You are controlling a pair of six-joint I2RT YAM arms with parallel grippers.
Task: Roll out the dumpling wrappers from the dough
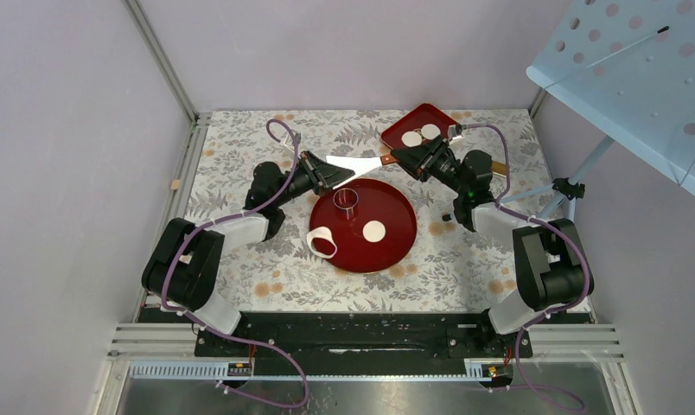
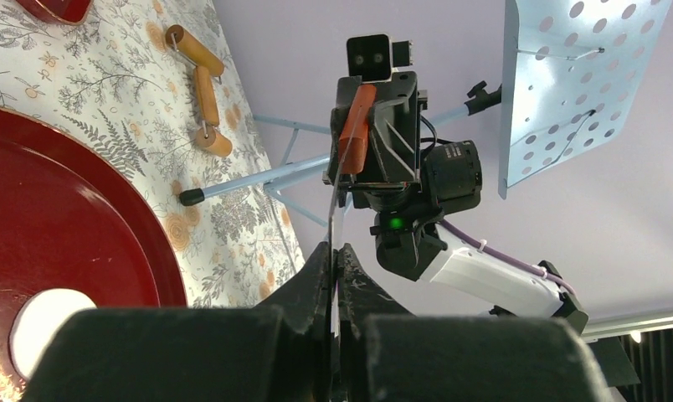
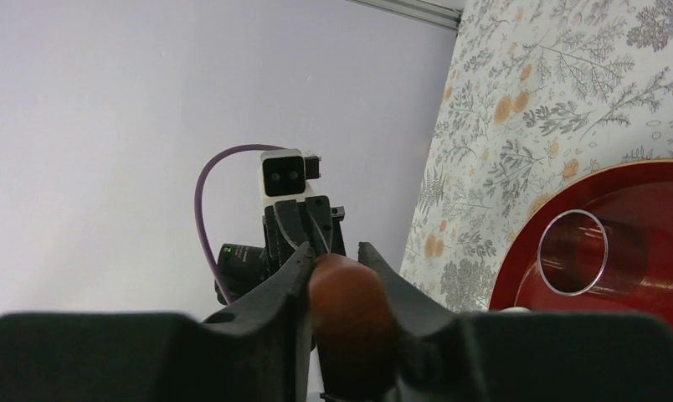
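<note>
Wrappers: three thin, flat, white discs. First wrapper point(image 1: 374, 231) lies flat on the round tray point(image 1: 387, 203), right of centre and well apart from the dough. Second wrapper point(image 1: 411, 137) and third point(image 1: 430, 130) lie side by side on the small square tray point(image 1: 422, 112) at the far side; whether they touch cannot be told. Dough point(image 1: 318, 232): white scrap with a round hole showing red through it, at the round tray's left rim, possibly overhanging it. The left wrist view shows part of one disc point(image 2: 47, 331) on red.
</note>
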